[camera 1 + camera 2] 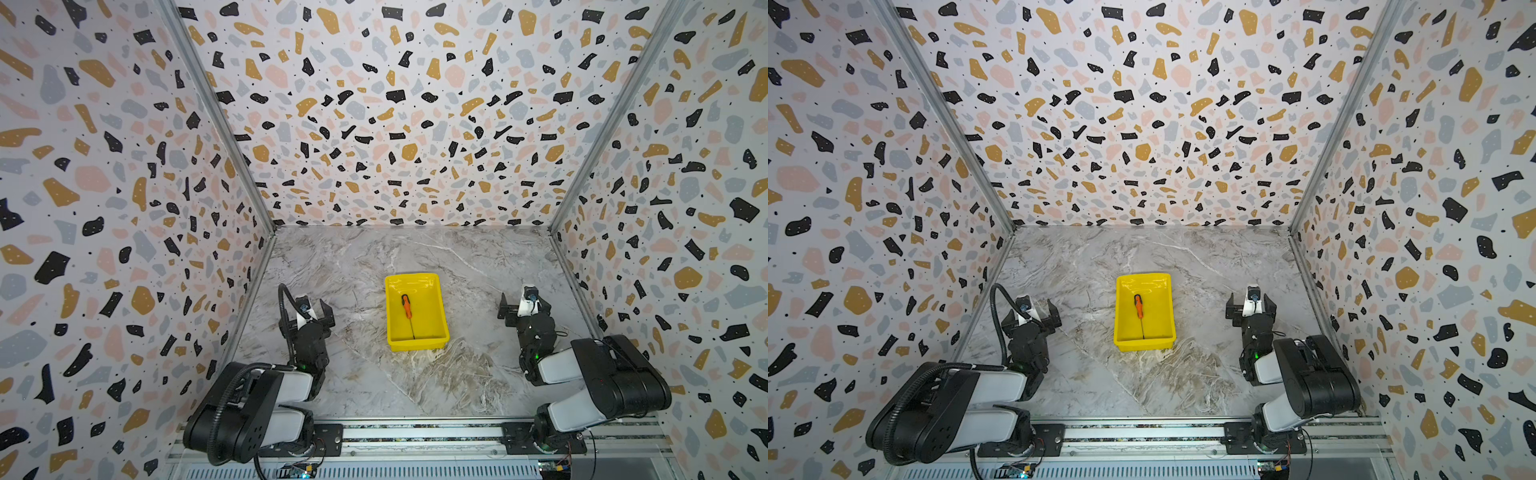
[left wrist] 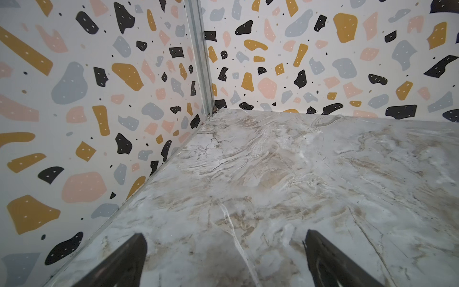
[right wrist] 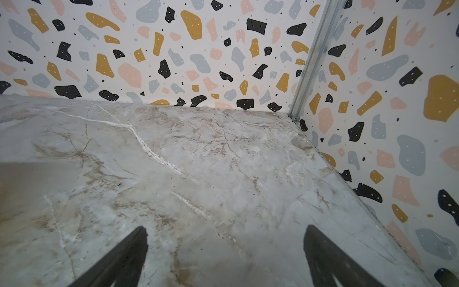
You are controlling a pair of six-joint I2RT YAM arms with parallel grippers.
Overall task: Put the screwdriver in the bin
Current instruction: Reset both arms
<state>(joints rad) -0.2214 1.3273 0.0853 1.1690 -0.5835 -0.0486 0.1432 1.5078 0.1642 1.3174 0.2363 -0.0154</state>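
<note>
The yellow bin (image 1: 436,286) (image 1: 1163,286) stands at the middle of the marble table in both top views. The orange-handled screwdriver (image 1: 406,307) (image 1: 1138,307) lies inside it on the bin floor, its thin dark shaft pointing toward the near wall. My left gripper (image 1: 313,309) (image 1: 1037,311) (image 2: 224,239) rests open to the left of the bin, nothing between its fingers. Well clear of the bin on its right, my right gripper (image 1: 524,305) (image 1: 1250,305) (image 3: 224,236) is open and empty. Neither wrist view shows the bin or the screwdriver.
Terrazzo-patterned walls (image 1: 124,208) close in the table on the left, back and right. A metal rail (image 1: 415,432) carrying both arm bases runs along the front edge. Only bare marble (image 2: 273,161) (image 3: 198,149) lies ahead of each gripper.
</note>
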